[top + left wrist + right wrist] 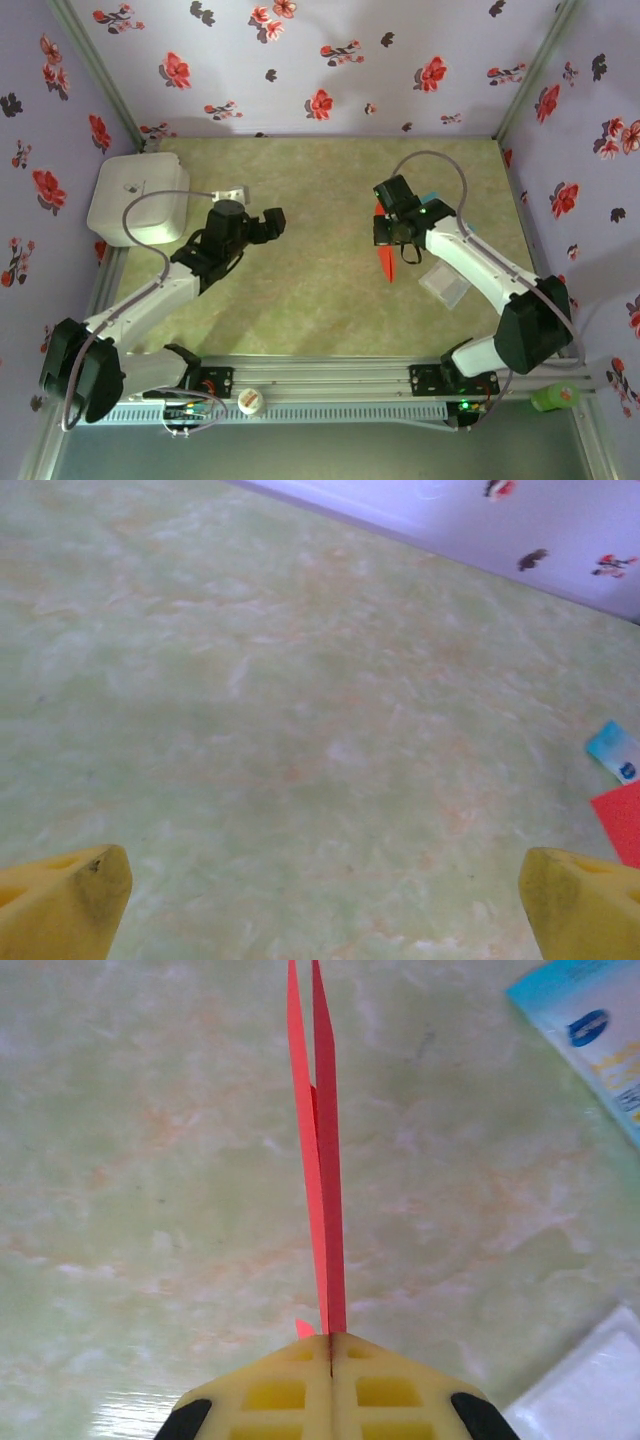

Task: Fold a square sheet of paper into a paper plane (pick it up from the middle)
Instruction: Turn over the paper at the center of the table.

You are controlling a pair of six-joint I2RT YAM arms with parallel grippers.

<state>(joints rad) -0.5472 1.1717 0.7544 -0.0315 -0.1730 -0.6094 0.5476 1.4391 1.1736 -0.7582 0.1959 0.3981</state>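
We see the R claw (331,1360) w/ its yellow pads pressed together, clamped on the paper plane (325,1160). The red folded paper sticks straight out from btwn the pads, edge-on, its two layers parting a bit toward the far end. From the top view it reads as a narrow red dart by that claw, right of centre over the green marbled surface (320,300); whether it touches the surface we can't tell. The L claw (320,910) stands wide apart w/ nothing btwn its fingers, left of centre, well apart from the plane. A light-blue-and-white packet (590,1030) lies near the plane, and a clear plastic piece (445,283) lies just beside the R arm.
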